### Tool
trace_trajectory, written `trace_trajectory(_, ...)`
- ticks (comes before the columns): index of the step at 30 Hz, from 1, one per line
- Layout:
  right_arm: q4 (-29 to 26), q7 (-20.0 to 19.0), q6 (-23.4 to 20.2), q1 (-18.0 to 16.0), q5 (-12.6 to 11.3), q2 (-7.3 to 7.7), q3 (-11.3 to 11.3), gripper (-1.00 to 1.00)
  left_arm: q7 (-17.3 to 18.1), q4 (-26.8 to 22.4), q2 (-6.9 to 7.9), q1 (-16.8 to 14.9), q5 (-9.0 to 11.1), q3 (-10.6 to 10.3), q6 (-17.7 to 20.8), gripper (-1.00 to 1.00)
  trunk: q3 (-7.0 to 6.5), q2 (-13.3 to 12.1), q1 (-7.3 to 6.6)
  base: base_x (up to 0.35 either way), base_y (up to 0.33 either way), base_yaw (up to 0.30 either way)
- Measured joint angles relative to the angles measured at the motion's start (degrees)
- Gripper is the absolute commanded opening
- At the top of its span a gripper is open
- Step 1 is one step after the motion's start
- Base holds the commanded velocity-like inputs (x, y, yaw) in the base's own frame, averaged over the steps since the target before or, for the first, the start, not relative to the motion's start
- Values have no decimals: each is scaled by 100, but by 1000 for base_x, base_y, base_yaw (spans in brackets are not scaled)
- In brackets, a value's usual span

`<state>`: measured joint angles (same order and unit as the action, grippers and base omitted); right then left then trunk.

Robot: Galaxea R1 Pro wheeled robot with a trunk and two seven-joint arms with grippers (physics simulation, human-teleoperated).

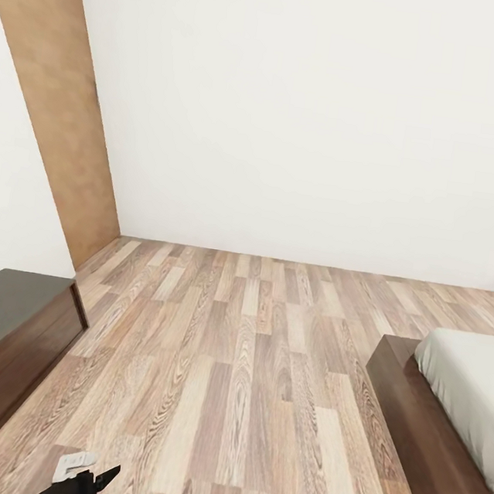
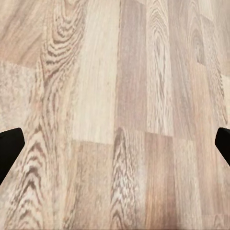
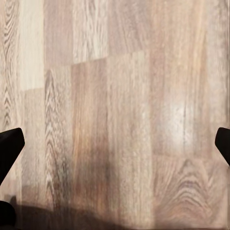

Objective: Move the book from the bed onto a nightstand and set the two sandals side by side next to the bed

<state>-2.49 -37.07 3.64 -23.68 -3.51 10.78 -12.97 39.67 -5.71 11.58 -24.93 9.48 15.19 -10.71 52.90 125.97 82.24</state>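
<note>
The wood floor runs ahead to a white wall. The bed lies ahead on the right, its long axis running away from the robot, so the right arm is judged nearer it; a dark cabinet stands on the left. Left pincer and right pincer both hang spread wide over bare planks, holding nothing.

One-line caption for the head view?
Plank floor between a dark cabinet and the bed's corner, facing a white wall.
</note>
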Motion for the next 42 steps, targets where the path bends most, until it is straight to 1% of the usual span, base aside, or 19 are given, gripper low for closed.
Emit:
trace_trajectory(12,0,0,0,1,0,0,-1,100,0,0,0,0,0,-2,0,100,-35,0,0,0,0,-264)
trace_trajectory(42,1,-9,1,1,24,-7,5,100,0,0,-1,0,0,-5,0,100,-202,0,0,0,0,-240)
